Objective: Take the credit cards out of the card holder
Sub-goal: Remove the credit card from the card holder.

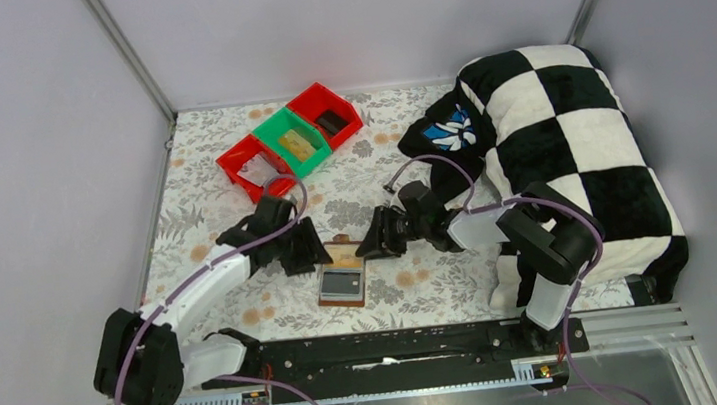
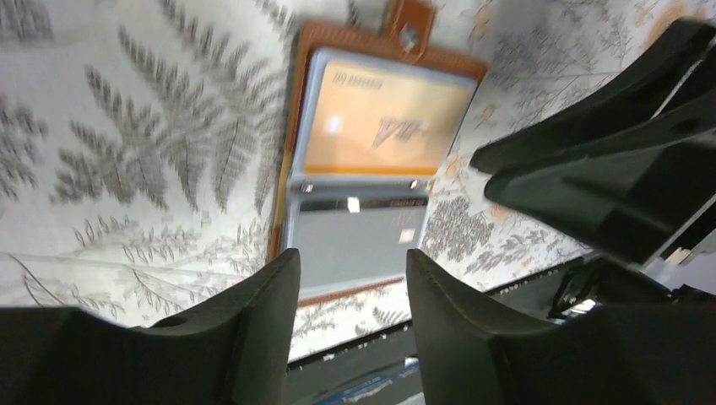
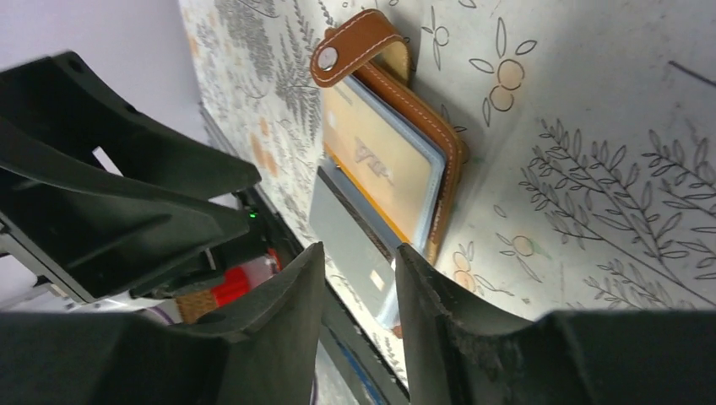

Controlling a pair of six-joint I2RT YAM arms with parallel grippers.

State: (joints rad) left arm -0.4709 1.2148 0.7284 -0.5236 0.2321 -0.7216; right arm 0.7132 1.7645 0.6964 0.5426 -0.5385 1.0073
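Top external view: small flat brown leather-look card holder [image 1: 343, 270] lying open on the flowery table [image 1: 379, 150], just between left gripper [image 1: 305, 250] and right gripper [image 1: 369, 243], both spread apart and holding nothing, thin credit cards [image 1: 341, 285] not yet pulled out, so nearly all left to do.

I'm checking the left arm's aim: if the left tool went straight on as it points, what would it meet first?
Likely the open card holder, at the half showing a grey card, lying flat right ahead of the open left tool; depth is hard to judge.
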